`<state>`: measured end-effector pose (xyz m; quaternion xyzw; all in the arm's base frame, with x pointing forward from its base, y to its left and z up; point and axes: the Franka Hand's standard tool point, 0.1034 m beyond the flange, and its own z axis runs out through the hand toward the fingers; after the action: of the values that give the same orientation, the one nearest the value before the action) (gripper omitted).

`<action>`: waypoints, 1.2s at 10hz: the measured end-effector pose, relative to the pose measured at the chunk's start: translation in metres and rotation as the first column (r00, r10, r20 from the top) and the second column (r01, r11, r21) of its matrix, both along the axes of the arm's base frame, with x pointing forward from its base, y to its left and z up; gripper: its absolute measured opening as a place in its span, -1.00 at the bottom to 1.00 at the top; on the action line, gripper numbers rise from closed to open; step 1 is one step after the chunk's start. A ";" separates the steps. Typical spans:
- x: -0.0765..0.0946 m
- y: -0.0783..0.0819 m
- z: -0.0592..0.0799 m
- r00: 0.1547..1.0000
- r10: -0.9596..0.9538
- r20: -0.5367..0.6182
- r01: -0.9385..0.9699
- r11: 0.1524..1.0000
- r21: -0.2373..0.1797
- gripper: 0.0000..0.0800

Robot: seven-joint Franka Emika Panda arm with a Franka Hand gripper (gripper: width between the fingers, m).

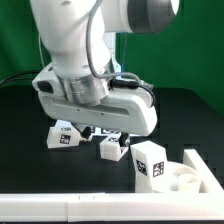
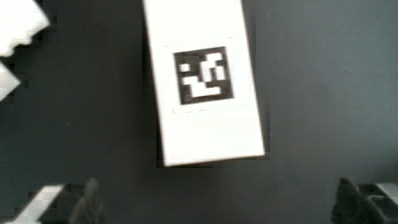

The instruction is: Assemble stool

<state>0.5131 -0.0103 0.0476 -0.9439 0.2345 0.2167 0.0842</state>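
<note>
Nearest the camera in the exterior view, a long white corner rail (image 1: 90, 207) ran along the front of the matte black surface (image 1: 25, 160), ahead of the round white plastic disc seat (image 1: 192, 180). The seat lay with its sockets facing up on the exterior view's right. Just beside the seat, toward the exterior view's left, a chunky white plastic upright leg (image 1: 150, 165) stood with its square black-and-white tag facing the camera. Behind the seat and further left sat a second leg (image 1: 112, 147) and a third leg (image 1: 63, 135), both tagged and partly hidden under the white robot arm (image 1: 80, 40). A green backdrop (image 1: 15, 40) closed off the room behind.

In the wrist view the claw (image 2: 217, 195) stood spread wide and held nothing. Its dark fingers (image 2: 71, 203) were blurred and cut off. A long white tagged leg (image 2: 208, 85) lay flat just beyond them, apart from both. Which leg it was could not be told. A white fragment (image 2: 15, 50) at the frame edge was too cropped to identify.
</note>
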 end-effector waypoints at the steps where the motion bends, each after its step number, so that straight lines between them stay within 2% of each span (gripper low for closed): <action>1: -0.007 -0.002 0.003 0.998 0.061 -0.024 -0.060 0.996 0.060 0.62; 2: -0.010 -0.006 0.005 0.994 0.086 -0.062 -0.079 0.991 0.106 0.62; 5: -0.020 -0.011 -0.001 0.965 0.046 -0.259 -0.006 0.988 0.152 0.62; 7: -0.025 -0.003 -0.013 0.941 -0.007 -0.338 0.054 0.990 0.130 0.62; 9: -0.032 0.010 -0.018 0.930 -0.025 -0.366 0.074 0.990 0.120 0.62; 12: -0.040 0.015 -0.029 0.928 -0.037 -0.370 0.082 0.991 0.107 0.62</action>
<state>0.4727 0.0043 0.0188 -0.8725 0.2610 0.4002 0.1023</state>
